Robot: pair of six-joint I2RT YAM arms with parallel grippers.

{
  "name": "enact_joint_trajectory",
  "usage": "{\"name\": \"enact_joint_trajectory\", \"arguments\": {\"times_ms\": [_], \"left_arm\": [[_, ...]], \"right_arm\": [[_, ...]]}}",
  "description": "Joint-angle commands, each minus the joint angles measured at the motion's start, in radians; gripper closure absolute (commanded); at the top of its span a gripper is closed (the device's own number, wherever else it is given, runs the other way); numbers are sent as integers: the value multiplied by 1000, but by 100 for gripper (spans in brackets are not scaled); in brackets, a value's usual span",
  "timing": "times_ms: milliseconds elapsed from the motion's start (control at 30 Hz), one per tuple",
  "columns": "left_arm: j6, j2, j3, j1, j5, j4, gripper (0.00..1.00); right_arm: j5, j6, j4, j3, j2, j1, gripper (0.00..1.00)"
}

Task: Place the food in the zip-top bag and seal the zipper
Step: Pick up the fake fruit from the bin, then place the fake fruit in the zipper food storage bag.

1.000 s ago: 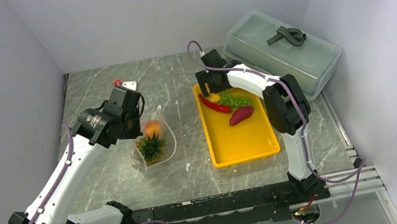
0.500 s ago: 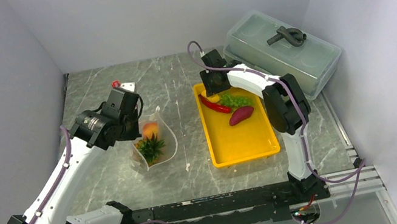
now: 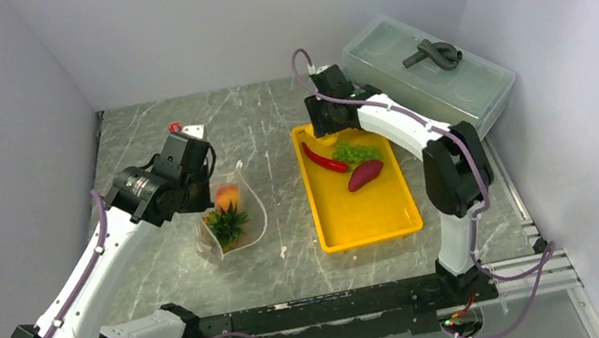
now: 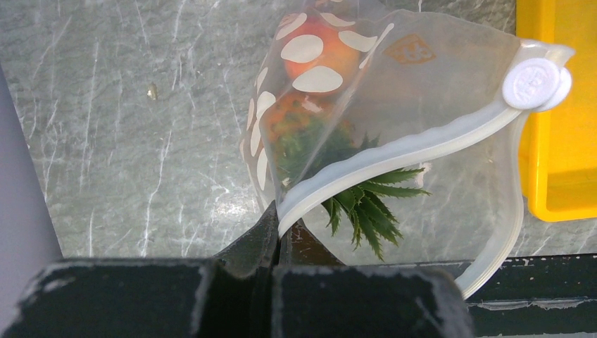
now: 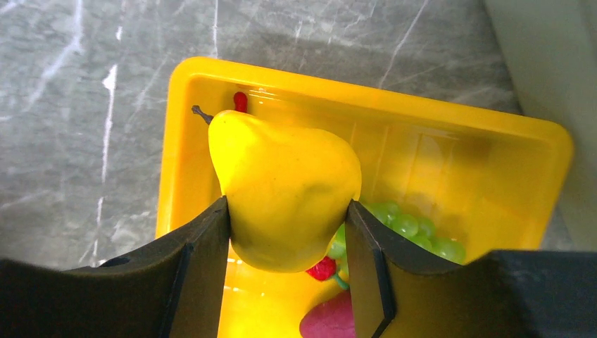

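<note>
The clear dotted zip-top bag (image 3: 233, 210) stands open left of the tray, with the orange pineapple (image 4: 310, 130) and a round orange fruit (image 4: 317, 53) inside. My left gripper (image 4: 280, 236) is shut on the bag's whitish zipper (image 4: 394, 151) at the middle of the mouth's left edge, holding it up. My right gripper (image 5: 288, 232) hovers over the far end of the yellow tray (image 3: 369, 212), shut on a yellow pear-shaped fruit (image 5: 281, 183). The red chili (image 3: 325, 158), green grapes (image 3: 355, 152) and a purple piece (image 3: 364, 174) lie in the tray.
A big grey-green lidded box (image 3: 430, 85) stands at the back right, close to the right arm. A small red-and-white piece is part of the left gripper. White walls close in the table on three sides.
The right gripper's jaws closed on the yellow fruit at the tray's far end, and it rose and shifted slightly back and right. The left gripper and bag barely moved.
</note>
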State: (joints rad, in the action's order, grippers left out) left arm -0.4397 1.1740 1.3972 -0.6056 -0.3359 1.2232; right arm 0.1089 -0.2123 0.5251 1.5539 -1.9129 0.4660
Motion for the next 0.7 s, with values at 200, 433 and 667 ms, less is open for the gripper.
{"name": "enact_joint_trajectory", "arguments": {"times_ms": [200,433,667], "left_arm": [[-21,13,22,3,23,-28,100],[-21,35,35,3,23,-29,100],[-21,50,47,3,15,-31,100]], "right_arm": [[0,-2,-26,-144,276,7,70],[-46,-21,-21,-193,465,57,71],[-95,-42,-23,-194,590,157,71]]}}
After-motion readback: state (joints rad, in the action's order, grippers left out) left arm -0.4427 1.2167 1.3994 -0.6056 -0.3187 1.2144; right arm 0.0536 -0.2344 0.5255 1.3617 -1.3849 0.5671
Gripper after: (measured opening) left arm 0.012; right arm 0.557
